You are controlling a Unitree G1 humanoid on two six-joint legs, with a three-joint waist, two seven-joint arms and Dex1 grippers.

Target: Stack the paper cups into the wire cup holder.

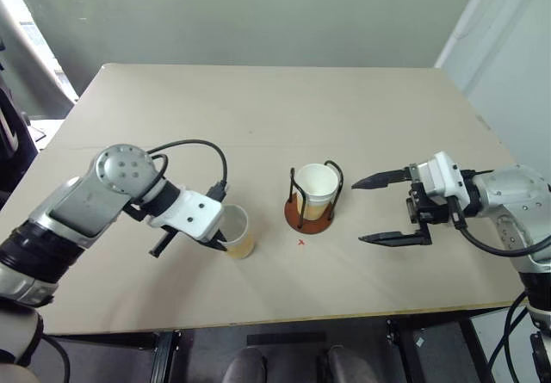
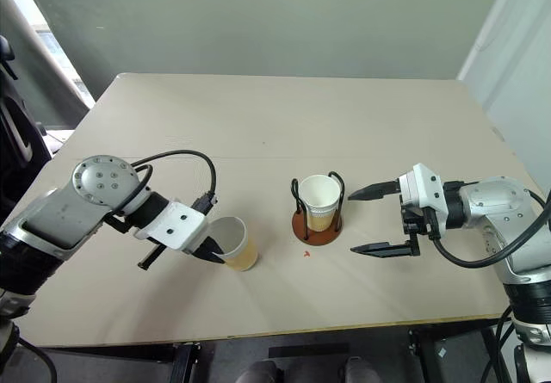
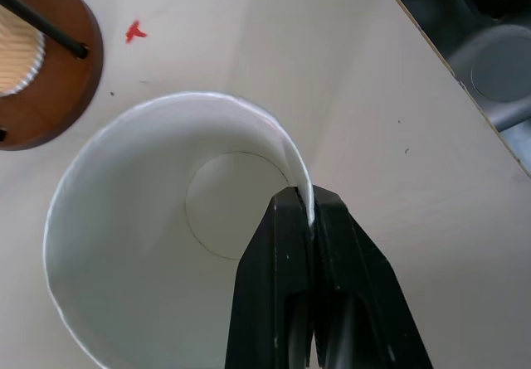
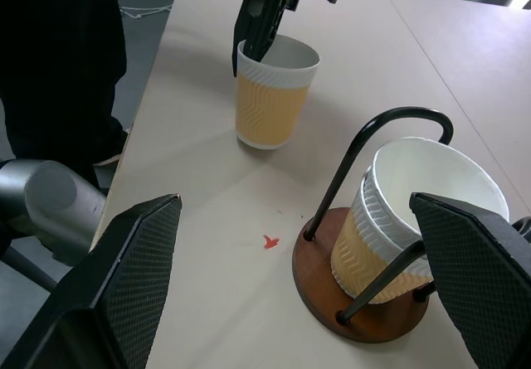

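Observation:
A yellow-tan paper cup (image 1: 241, 235) stands upright on the table, left of the wire cup holder (image 1: 308, 219). My left gripper (image 3: 304, 213) is shut on this cup's rim, one finger inside the white wall and one outside. The holder's reddish-brown base (image 4: 324, 282) carries two nested paper cups (image 4: 406, 211) between black wire loops. My right gripper (image 1: 368, 212) hovers open to the right of the holder, its two fingers spread wide and pointing toward it, with nothing between them.
A small red mark (image 1: 301, 243) lies on the tan table (image 1: 258, 108) just in front of the holder. The table's front edge (image 1: 284, 314) runs close below both arms. A black cable (image 1: 194, 146) loops above my left wrist.

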